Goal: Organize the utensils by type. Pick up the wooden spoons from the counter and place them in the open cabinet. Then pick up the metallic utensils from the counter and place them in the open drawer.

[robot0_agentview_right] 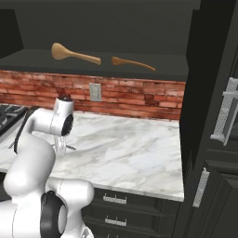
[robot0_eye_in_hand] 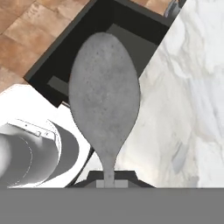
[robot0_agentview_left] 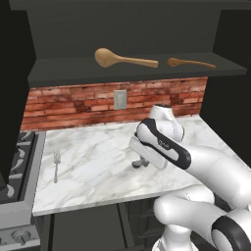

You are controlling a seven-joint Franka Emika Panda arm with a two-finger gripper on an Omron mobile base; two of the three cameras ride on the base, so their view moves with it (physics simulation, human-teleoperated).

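Metal spoon (robot0_eye_in_hand: 105, 96) pinched by its thin handle in the gripper (robot0_eye_in_hand: 111, 177) above the worktop (robot0_eye_in_hand: 183, 109) edge, open drawer (robot0_eye_in_hand: 87, 43) seen beyond; a premature release could be landed on marble, since the bowl overhangs the rim.

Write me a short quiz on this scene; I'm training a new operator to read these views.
1. True or false: both wooden spoons lie on the counter.
2. What does the gripper hold? A) fork B) metal spoon C) nothing
3. Which utensil lies on the counter near the stove?

Key: 1. False; the large wooden spoon and small wooden spoon lie on the cabinet shelf. 2. B. 3. The fork.
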